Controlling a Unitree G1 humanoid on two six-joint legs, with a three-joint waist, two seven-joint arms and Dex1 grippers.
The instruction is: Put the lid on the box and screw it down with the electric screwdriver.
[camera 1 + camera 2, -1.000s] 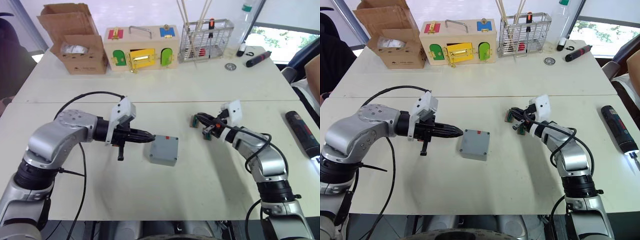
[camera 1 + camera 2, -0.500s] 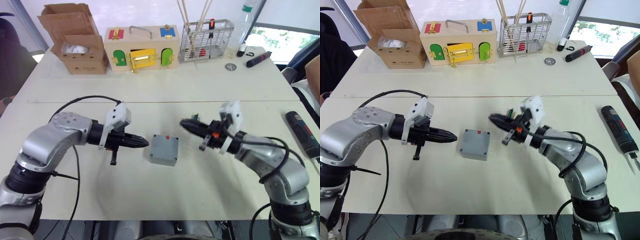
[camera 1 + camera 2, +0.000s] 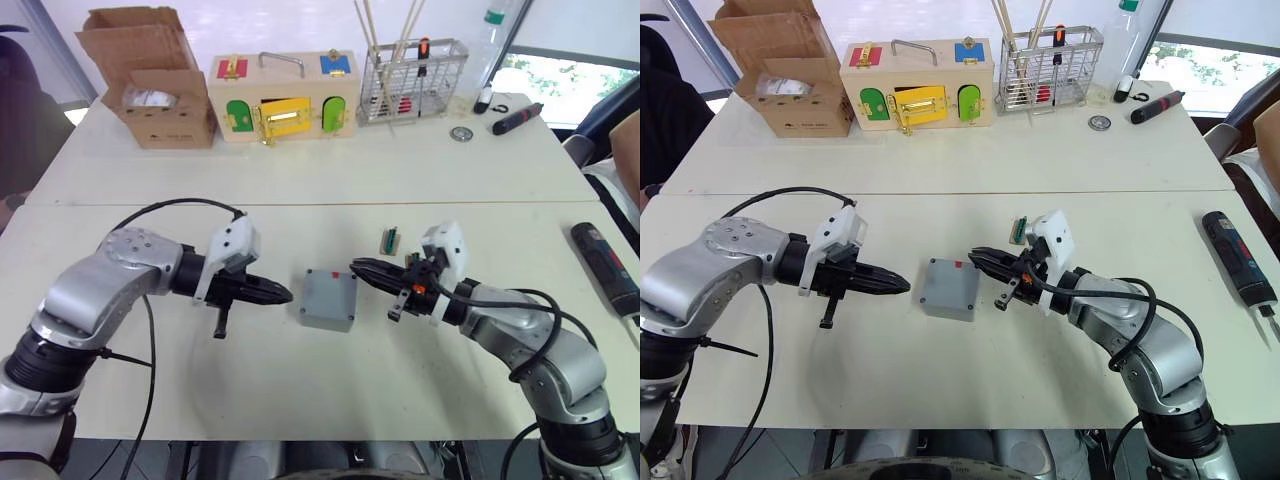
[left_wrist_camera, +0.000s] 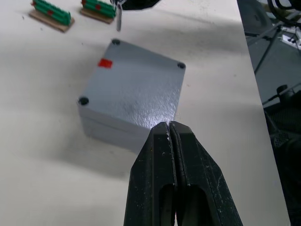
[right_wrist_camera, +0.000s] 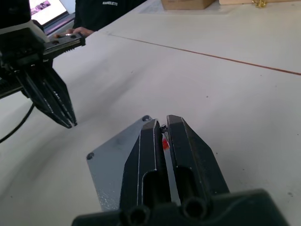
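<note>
Left gripper [image 3: 285,294], fingers pressed together and empty, points at the box [image 3: 328,299] mid-table; the lid [image 4: 136,87] already sits on it. Right gripper [image 3: 977,259] has its tips nearly together, holding a tiny dark object, apparently a screw. Judged step: screw placement; next, fetch the electric screwdriver [image 3: 605,266], lying far right, long axis running away from the robot, lit tip nearest it.

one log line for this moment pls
lid: on box | left pincer: shut, beside box | right pincer: shut, at box edge | electric screwdriver: on table, untouched

White tables [image 3: 330,170] before a bright daylit window [image 3: 560,80].
</note>
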